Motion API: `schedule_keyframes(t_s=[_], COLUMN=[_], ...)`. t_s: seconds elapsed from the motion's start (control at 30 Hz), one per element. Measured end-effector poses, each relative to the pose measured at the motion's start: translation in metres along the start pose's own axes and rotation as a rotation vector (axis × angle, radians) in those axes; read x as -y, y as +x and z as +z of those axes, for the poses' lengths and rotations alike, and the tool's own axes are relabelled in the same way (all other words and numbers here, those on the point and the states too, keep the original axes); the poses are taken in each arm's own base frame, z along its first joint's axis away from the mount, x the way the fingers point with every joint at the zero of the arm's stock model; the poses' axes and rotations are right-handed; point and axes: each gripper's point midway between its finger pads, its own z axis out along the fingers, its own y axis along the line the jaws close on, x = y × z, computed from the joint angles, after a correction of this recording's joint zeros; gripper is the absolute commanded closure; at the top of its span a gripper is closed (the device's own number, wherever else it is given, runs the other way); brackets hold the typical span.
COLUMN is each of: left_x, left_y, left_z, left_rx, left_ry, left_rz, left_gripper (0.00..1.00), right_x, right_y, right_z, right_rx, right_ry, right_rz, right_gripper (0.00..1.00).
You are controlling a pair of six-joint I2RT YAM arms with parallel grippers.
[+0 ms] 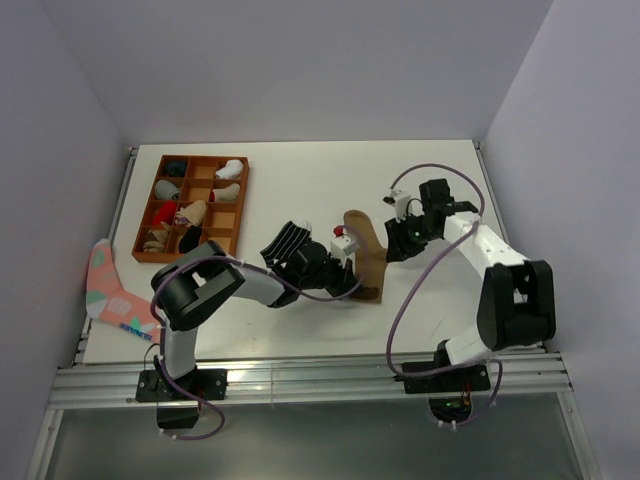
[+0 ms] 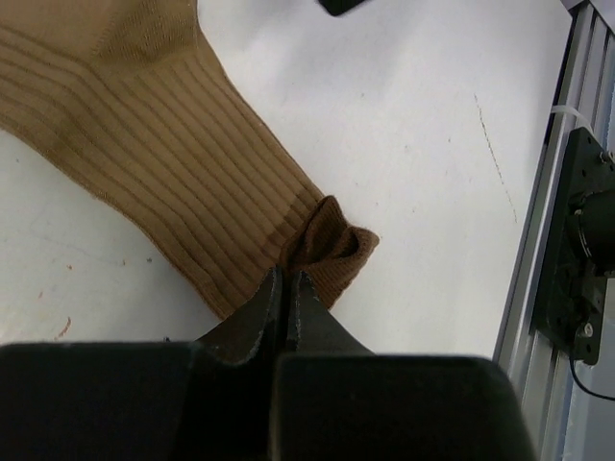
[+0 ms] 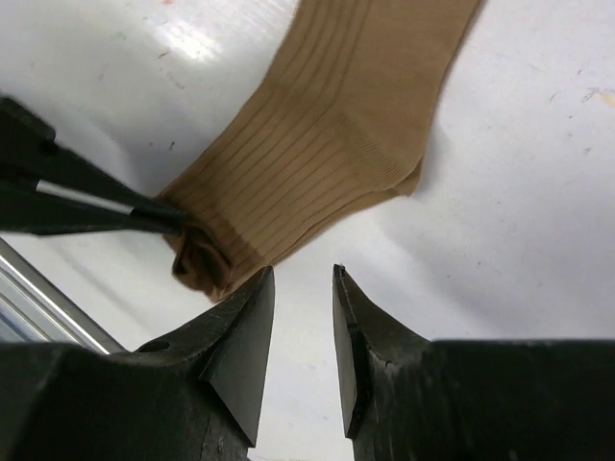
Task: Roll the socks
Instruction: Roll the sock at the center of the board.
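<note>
1. The left fingers [image 2: 286, 288] are pressed together, clamped on the bunched cuff of the tan sock [image 2: 173, 163].
2. The rest of that sock lies flat on the bench [image 2: 423, 144], stretching away from those fingertips.
3. The right fingers [image 3: 255, 307] stand apart and hold nothing, just beside the pinched cuff.
4. The striped sock [image 1: 287, 243] lies back from the left fingers, beside that arm's wrist.

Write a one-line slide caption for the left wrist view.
Left gripper shut on the bunched end of the tan ribbed sock lying on the white table.
</note>
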Motion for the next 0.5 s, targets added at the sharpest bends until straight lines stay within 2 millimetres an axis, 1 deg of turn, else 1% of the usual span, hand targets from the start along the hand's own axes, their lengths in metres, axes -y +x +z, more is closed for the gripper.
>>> schedule_keyframes(t_s=[0.2,0.33,0.5], left_x=[0.001,-0.002,-0.004], left_y=[-0.011,-0.010,-0.010], left_z=[0.011,0.021,0.035], left_rx=[-0.032,-0.073,-0.113], left_ry=[-0.012,-0.024,-0.022], left_rz=[-0.010,-0.026,-0.042], left_gripper=[1.00,1.00,1.00], right_x=[-0.016,-0.021,-0.023], right_y=[-0.005,-0.003,0.009], right_z=[-0.021,-0.021,-0.017], right_rx=[0.108,0.126,0.123], right_ry=[-0.026,-0.058,-0.073], right_rz=[-0.187,-0.273,-0.348], right_gripper=[0.62,0.63,0.63])
